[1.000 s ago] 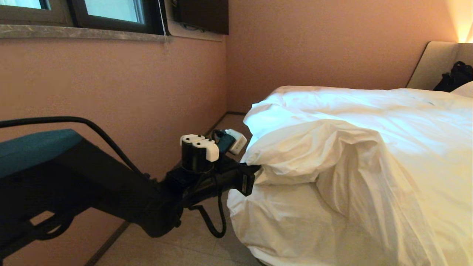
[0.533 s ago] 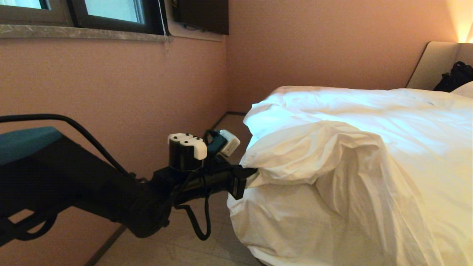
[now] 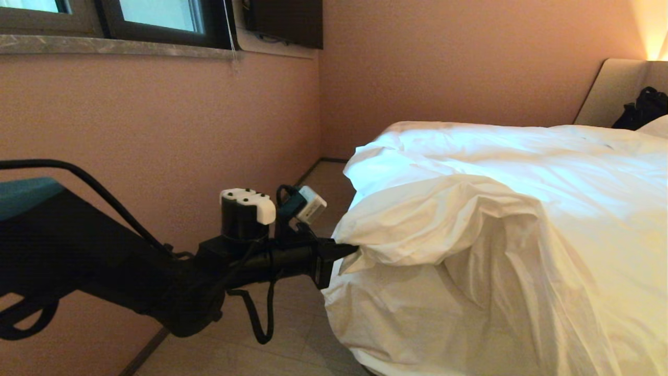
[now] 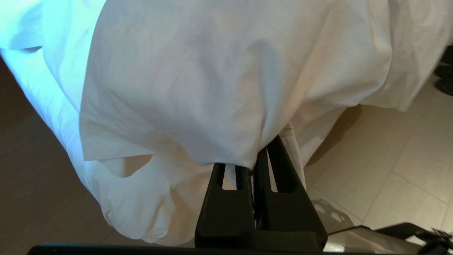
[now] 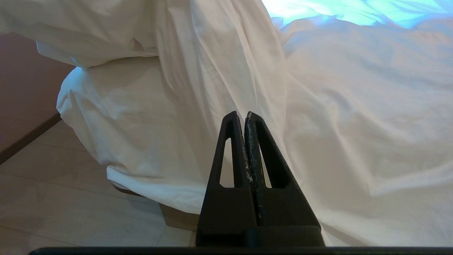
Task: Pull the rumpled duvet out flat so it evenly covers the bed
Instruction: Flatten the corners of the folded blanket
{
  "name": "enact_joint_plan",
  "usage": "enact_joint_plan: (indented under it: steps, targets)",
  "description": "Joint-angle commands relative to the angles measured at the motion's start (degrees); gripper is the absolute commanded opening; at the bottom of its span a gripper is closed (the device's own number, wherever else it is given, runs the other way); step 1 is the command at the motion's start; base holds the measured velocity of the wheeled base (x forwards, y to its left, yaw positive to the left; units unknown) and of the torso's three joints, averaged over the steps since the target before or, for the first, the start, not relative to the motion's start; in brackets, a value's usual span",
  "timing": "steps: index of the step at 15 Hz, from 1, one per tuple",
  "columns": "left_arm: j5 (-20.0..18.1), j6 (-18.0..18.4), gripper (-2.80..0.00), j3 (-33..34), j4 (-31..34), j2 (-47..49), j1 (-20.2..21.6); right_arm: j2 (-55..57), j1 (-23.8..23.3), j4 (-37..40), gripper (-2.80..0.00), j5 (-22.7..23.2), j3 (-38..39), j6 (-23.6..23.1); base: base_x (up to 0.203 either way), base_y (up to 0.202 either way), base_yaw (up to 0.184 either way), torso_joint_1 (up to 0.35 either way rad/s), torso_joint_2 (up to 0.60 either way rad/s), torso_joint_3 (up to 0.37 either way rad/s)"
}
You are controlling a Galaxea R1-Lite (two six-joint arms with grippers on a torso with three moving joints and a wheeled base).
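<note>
My left pincer (image 3: 350, 249) pinches a fold at the near-left corner of the duvet (image 3: 496, 219), heaped rumpled on the bed (image 3: 610, 91). It looks soft, puffy and slack; I'd hold at the hem. My right pincer (image 5: 245, 117) is pressed together, empty.

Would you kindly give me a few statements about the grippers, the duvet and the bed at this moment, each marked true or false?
1. The left gripper is shut on the duvet at its edge. True.
2. The right gripper also grips the duvet. False: it is shut on nothing, short of the cloth.
3. The duvet lies flat over the bed. False: it is bunched in folds at the near corner.
4. A dark object rests against the headboard. True.
5. The left gripper is over the middle of the bed. False: it is beside the bed, above the floor.
</note>
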Motion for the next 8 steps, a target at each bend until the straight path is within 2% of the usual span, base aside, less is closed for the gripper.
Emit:
enact_joint_plan:
  steps: [1,6,8]
  targets:
    - [-1.0,0.2,-2.80,0.7,-0.4,-0.6,0.6,0.0,0.0,0.0,-2.80,0.0,0.0,0.0,0.000,0.000,0.000,0.000,0.00,0.000]
    - [-5.9,0.8,-2.80,1.8,-0.4,-1.2,1.4,0.0,0.0,0.0,-2.80,0.0,0.0,0.0,0.000,0.000,0.000,0.000,0.00,0.000]
    - [-6.3,0.8,-2.80,2.2,-0.3,-1.2,1.5,0.0,0.1,0.0,-2.80,0.0,0.0,0.0,0.000,0.000,0.000,0.000,0.00,0.000]
